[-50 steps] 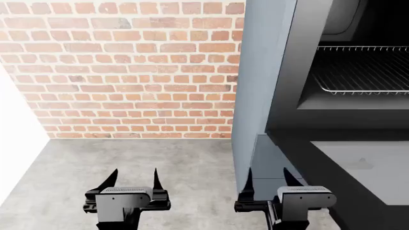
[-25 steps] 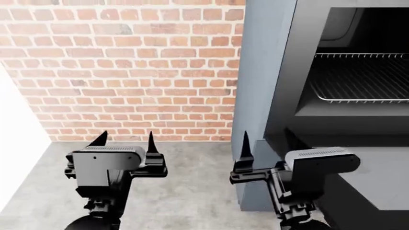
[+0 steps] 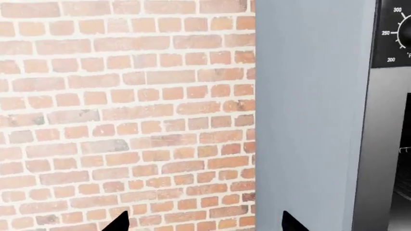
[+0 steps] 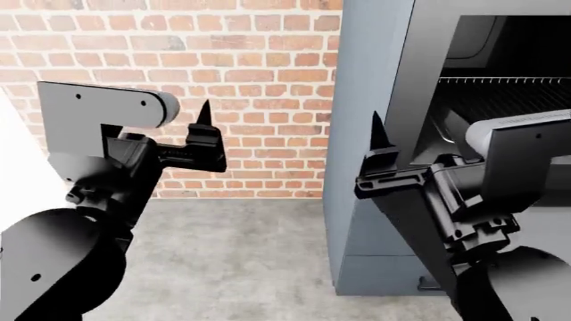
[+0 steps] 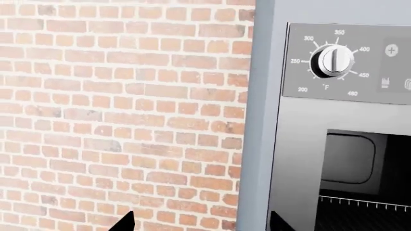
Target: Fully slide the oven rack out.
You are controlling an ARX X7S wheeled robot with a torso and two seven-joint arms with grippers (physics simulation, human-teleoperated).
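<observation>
The oven [image 4: 368, 100] is a grey-silver box at the right with a black cavity. The oven rack [image 4: 510, 95], a silver wire grid, lies inside the cavity; its right part is hidden behind my right arm. The right wrist view shows the rack's front rods [image 5: 366, 202] low in the cavity, under the oven's front [image 5: 301, 134]. My right gripper [image 4: 428, 144] is open and empty, left of and in front of the rack, not touching it. My left gripper [image 4: 170, 117] is open and empty, far left of the oven, before the brick wall.
A red brick wall [image 4: 223, 80] stands behind and left of the oven. The floor [image 4: 232, 254] is grey concrete. A temperature dial [image 5: 332, 60] sits on the control panel above the cavity. The oven's side casing [image 3: 308, 120] fills the right of the left wrist view.
Both arms have risen from near the floor to about the height of the oven cavity. Both grippers stay open and empty. The rack has not moved.
</observation>
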